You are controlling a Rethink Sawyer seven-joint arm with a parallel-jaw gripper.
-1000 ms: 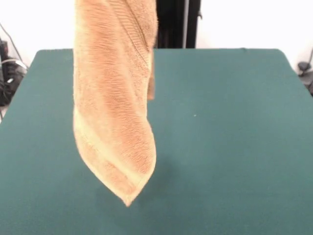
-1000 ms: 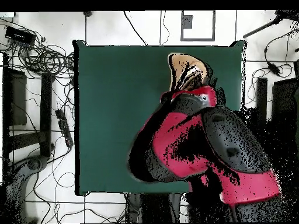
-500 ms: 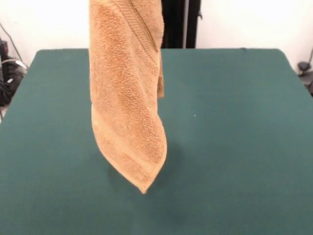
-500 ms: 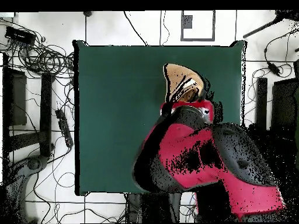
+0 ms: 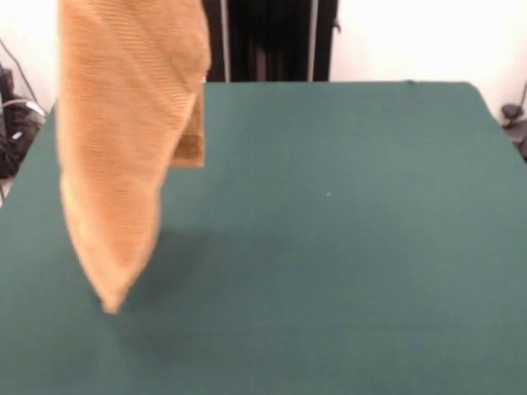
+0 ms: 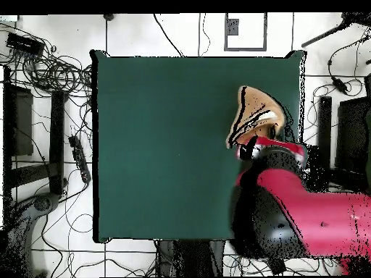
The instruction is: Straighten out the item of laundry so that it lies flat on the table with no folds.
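The item of laundry (image 5: 123, 156), an orange-tan terry towel, hangs in long folds from above the picture's top edge in the front view. Its pointed lowest corner reaches down near the left side of the green table (image 5: 370, 247), and a shorter hemmed corner hangs behind it. From overhead the towel (image 6: 255, 116) shows bunched over the table (image 6: 159, 145) near the right edge. My gripper (image 6: 249, 150) is at the towel's top, mostly covered by the red arm, shut on the towel and holding it up.
The red and black arm (image 6: 290, 210) covers the table's lower right corner in the overhead view. Cables and dark equipment (image 6: 51, 72) lie on the floor beyond the table's left edge there. A black pillar (image 5: 272, 41) stands behind the table's far edge.
The hanging towel has swung toward the left side of the front view. Overhead, the arm has moved right, carrying the towel toward the table's right edge.
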